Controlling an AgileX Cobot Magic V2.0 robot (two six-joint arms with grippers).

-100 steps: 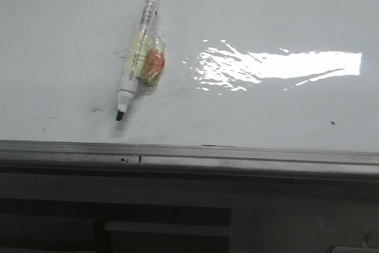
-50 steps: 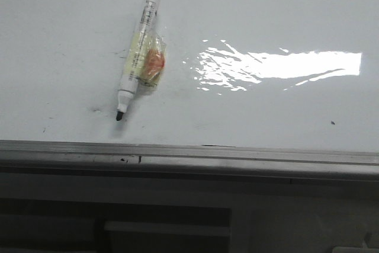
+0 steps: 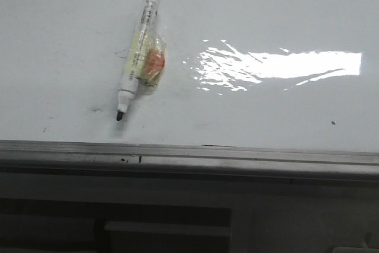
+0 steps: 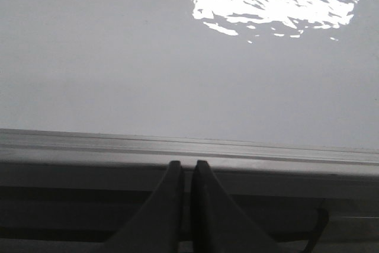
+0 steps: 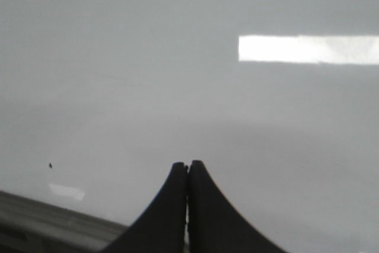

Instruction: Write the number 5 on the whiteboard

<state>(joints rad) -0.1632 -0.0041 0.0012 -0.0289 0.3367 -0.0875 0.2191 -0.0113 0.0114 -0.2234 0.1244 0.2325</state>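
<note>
The whiteboard (image 3: pixel 266 16) fills the front view, glossy white with a bright glare patch and a grey frame edge (image 3: pixel 237 158) along its near side. No number 5 shows on it. A white marker (image 3: pixel 137 51) with a black tip and black end cap lies uncapped on the board at the left, wrapped in clear tape with an orange piece. Neither gripper appears in the front view. My left gripper (image 4: pixel 186 164) is shut and empty, above the frame edge (image 4: pixel 177 149). Over bare whiteboard (image 5: pixel 177 57), my right gripper (image 5: pixel 188 164) is shut and empty too.
Faint dark smudges (image 3: pixel 98 109) mark the board near the marker's tip, and a small speck (image 3: pixel 333 122) sits at the right. Below the frame edge is a grey ledge with dark recesses (image 3: pixel 166 229).
</note>
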